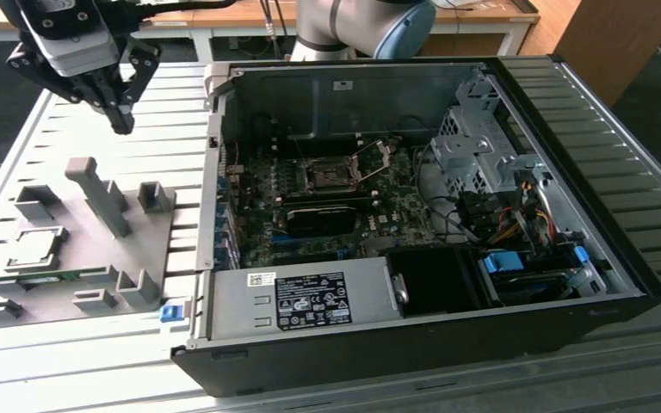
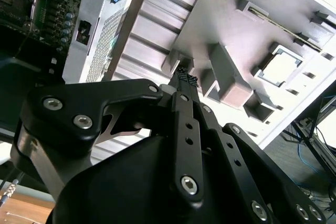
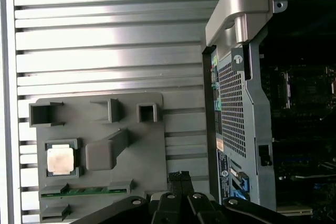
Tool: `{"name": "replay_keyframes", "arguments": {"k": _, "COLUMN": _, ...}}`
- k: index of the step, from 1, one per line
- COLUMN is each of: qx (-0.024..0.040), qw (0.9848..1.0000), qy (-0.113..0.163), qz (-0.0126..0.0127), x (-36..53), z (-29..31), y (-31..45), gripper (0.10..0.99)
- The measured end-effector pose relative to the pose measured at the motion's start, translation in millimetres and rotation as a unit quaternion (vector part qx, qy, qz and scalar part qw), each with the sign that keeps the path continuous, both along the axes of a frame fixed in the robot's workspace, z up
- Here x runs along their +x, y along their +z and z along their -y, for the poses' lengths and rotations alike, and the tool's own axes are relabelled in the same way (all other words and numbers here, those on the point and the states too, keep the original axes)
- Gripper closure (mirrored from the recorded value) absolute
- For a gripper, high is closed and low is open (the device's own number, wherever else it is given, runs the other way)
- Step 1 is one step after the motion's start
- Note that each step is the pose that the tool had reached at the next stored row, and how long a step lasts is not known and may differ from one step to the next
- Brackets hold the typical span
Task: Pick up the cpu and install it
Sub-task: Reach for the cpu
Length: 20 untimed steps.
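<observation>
In the exterior view the gripper [image 1: 121,127] hangs at about 10 o'clock of the scene, above the slatted table [image 1: 169,120] and clear of everything beneath it. Its dark fingers are pressed together to a point with nothing between them, and both wrist views show the same closed tips [image 2: 186,77] [image 3: 180,176]. The grey tray [image 1: 83,258] lies on the table at about 8 o'clock of the scene, just beside the open computer case [image 1: 342,361], which spreads from the centre towards 3 o'clock. The cpu [image 1: 34,249] rests flat in a square recess of the tray, at roughly 9 o'clock from the tray's centre, with its silver top facing up. It is well apart from the gripper, and it appears seated in the same recess in both wrist views [image 2: 276,66] [image 3: 60,159]. A thin green memory strip [image 1: 55,277] lies in a slot just beside the cpu, towards 5 o'clock from it. Inside the case, the dark motherboard socket [image 1: 333,175] sits near the middle of the board with its metal frame raised.
</observation>
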State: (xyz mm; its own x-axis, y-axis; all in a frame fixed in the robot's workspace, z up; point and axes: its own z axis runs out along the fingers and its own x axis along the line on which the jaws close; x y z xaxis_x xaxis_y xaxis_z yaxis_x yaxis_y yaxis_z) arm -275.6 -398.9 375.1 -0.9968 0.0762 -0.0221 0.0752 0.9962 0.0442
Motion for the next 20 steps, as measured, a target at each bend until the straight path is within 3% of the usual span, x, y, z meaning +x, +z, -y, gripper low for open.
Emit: {"name": "replay_keyframes", "arguments": {"k": 20, "qx": 0.0, "qw": 1.0, "qy": 0.0, "qz": -0.0001, "x": -15.1, "z": 0.0, "y": -1.8, "gripper": 0.98}}
